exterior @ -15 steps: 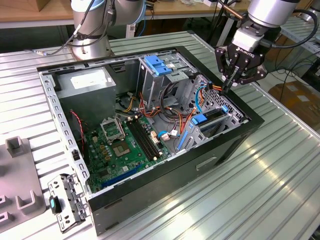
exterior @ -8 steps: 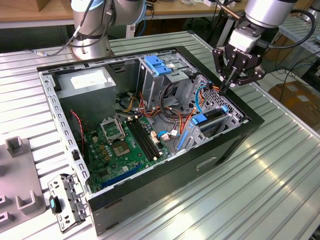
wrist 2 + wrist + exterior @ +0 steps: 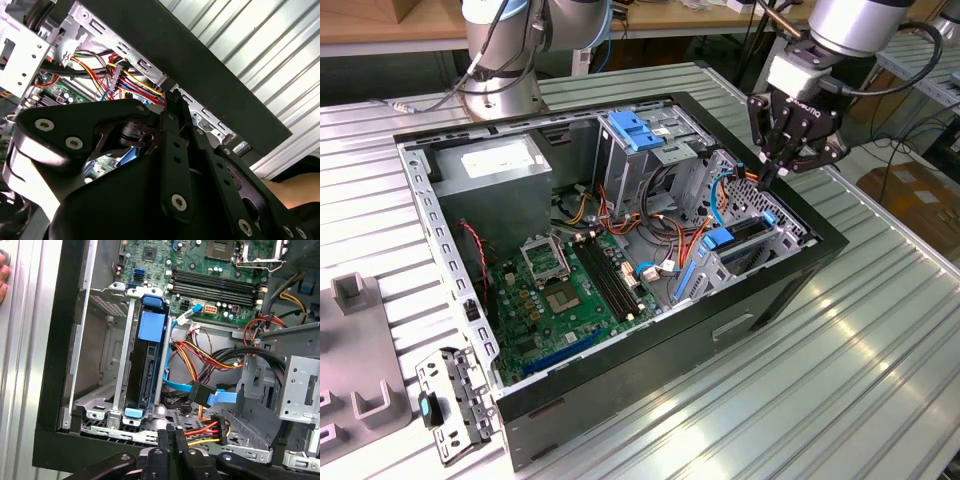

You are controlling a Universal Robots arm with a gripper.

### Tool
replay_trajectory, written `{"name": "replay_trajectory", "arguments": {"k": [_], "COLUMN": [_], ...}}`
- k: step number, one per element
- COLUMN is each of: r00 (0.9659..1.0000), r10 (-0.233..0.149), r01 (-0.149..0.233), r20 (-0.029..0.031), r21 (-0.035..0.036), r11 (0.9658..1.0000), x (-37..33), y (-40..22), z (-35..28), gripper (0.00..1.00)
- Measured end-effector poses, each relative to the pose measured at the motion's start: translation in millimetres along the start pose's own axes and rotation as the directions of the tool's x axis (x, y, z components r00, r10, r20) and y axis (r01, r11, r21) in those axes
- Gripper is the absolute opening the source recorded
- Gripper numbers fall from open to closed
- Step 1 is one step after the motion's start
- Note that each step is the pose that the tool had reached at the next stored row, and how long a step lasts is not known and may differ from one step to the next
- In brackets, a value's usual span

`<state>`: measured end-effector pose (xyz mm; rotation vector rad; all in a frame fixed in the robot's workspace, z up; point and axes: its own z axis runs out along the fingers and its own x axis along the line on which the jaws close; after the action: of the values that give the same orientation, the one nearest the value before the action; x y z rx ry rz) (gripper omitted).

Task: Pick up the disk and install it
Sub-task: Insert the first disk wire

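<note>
The disk [image 3: 145, 370] stands on edge inside the low drive cage at the case's corner, its light-blue carrier rail showing at both ends. In the exterior view the disk [image 3: 740, 235] sits in that cage at the case's right end. My gripper [image 3: 767, 178] hangs just above the cage and the case rim, almost shut, most likely on a cable. In the first wrist view the gripper [image 3: 173, 436] has its fingertips almost together over the cage's edge, beside red, yellow and black cables. In the second wrist view the gripper [image 3: 172, 97] points at the case rim.
The open black computer case [image 3: 650, 365] lies on a slatted metal table. Inside are the motherboard [image 3: 560, 290], a power supply [image 3: 495, 165], a tall grey cage with a blue bracket [image 3: 635, 130] and loose cables [image 3: 670, 235]. Grey fixtures [image 3: 355, 390] and a metal bracket [image 3: 455, 405] lie at the exterior view's left.
</note>
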<state>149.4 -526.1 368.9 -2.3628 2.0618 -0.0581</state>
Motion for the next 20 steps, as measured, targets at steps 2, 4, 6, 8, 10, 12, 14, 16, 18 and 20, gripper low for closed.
{"name": "replay_trajectory", "arguments": {"k": [2, 4, 6, 8, 10, 12, 14, 16, 18, 20], "r00": [1.0, 1.0, 1.0, 0.9999, 0.9997, 0.9996, 0.9995, 0.9994, 0.9978, 0.9977], "r10": [0.005, 0.005, 0.008, 0.016, 0.026, 0.029, 0.031, 0.035, 0.066, 0.068], "r01": [-0.005, -0.005, -0.008, -0.016, -0.026, -0.029, -0.031, -0.035, -0.066, -0.068], "r20": [-0.0002, -0.0001, -0.0002, -0.0003, -0.001, -0.0009, -0.001, -0.0009, -0.0018, -0.0022], "r21": [-0.0002, -0.0002, -0.0002, -0.0003, -0.0006, -0.0006, -0.0007, -0.0007, -0.0015, -0.0016], "r11": [1.0, 1.0, 1.0, 0.9999, 0.9997, 0.9996, 0.9995, 0.9994, 0.9978, 0.9977], "x": [-0.7, -1.4, -2.1, -2.3, -2.6, 0.0, 4.1, 6.0, 6.0, 7.0], "y": [5.0, 10.2, 15.6, 16.9, 19.1, 20.0, 20.8, 21.2, 21.4, 22.4], "z": [0.1, 0.2, 0.8, 1.7, 3.5, 5.3, 6.5, 7.5, 8.7, 9.3], "gripper": [0.16, 0.16, 0.16, 0.16, 0.16, 0.16, 0.16, 0.16, 0.16, 0.16]}}
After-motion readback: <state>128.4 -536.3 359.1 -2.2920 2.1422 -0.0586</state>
